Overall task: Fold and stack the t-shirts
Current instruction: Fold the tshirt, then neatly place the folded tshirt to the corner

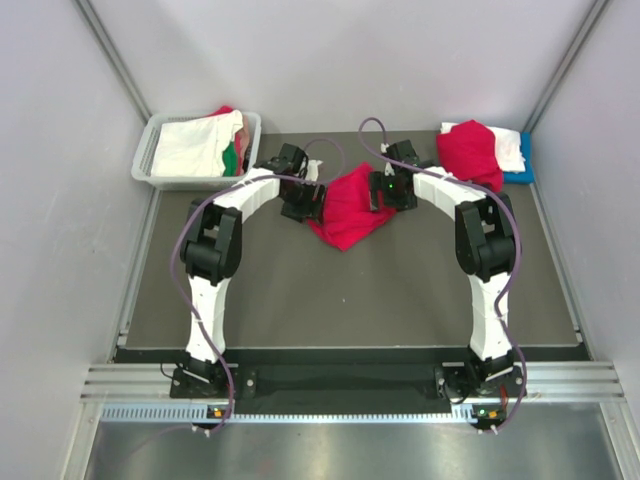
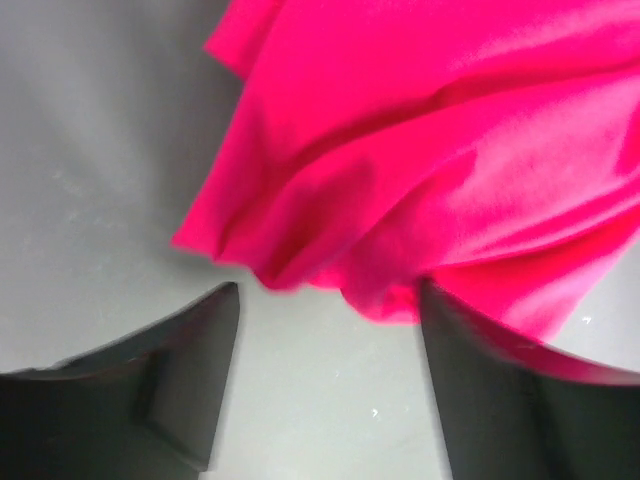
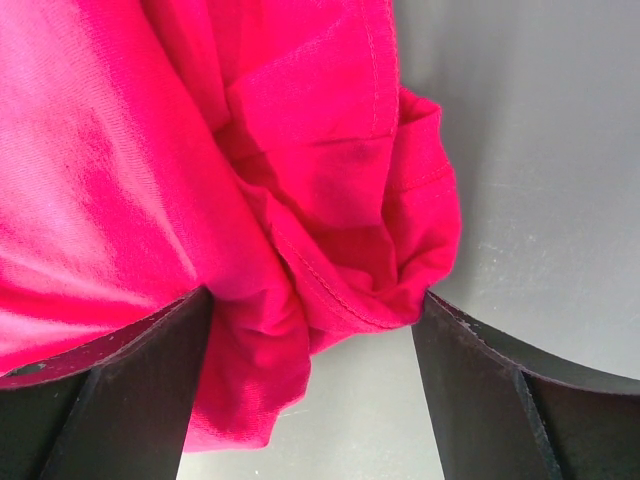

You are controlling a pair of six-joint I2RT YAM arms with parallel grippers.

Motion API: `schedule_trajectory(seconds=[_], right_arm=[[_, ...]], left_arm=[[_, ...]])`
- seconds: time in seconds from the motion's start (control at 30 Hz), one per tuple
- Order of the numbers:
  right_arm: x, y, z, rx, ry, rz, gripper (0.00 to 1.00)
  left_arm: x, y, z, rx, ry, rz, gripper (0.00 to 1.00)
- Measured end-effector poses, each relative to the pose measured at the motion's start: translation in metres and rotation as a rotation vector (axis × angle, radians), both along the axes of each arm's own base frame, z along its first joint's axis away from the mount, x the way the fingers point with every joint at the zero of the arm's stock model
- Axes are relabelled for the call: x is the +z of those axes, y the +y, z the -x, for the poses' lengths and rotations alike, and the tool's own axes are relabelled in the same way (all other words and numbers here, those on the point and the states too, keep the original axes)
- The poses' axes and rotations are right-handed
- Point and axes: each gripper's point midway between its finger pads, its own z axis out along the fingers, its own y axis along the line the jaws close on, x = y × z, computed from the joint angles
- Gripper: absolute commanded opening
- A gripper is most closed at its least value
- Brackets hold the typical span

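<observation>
Left wrist view was the closest look. The left gripper had its jaws well apart, with bare dark mat showing in the gap. The red t-shirt hung just past the fingertips. One fold draped onto the finger at the view's right side, and nothing sat pinched between the two as far as I could see.

Right wrist view told it differently. The right gripper also stood wide, but here a bunched part of the same shirt filled the gap and touched the inner face of both fingers. Couldn't tell if they were actually squeezing it. The stitched hem showed up only in this view.

Top external view was the only one that put it all together. The crumpled shirt sat mid-mat between the two grippers, left jaws at its left edge and right jaws at its upper right edge.

Farther out, beyond the left jaws and off to their left, sat a plastic tub. It held a white shirt with bits of red and green at its side. Beyond the right jaws and off to their right, a second red shirt lay on a white one and a blue one, well apart from the crumpled one.
</observation>
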Motion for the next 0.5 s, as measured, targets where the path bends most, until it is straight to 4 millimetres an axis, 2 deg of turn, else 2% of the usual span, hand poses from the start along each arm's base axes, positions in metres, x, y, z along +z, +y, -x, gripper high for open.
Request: schedule_trajectory(seconds=[0.1,0.17,0.33,0.4,0.5], right_arm=[[0.000,0.000,0.000,-0.001,0.000,0.001,0.79],[0.000,0.000,0.000,-0.001,0.000,0.001,0.79],[0.000,0.000,0.000,-0.001,0.000,0.001,0.79],[0.000,0.000,0.000,0.000,-0.001,0.001,0.79],[0.000,0.000,0.000,-0.001,0.000,0.001,0.78]], left_arm=[[0.015,0.006,0.000,0.010,-0.004,0.025,0.96],[0.027,0.011,-0.004,0.022,-0.025,0.043,0.98],[0.055,0.017,-0.024,0.045,-0.089,0.086,0.95],[0.058,0.018,-0.027,0.051,-0.099,0.094,0.91],[0.051,0.015,-0.027,0.048,-0.081,0.100,0.88]])
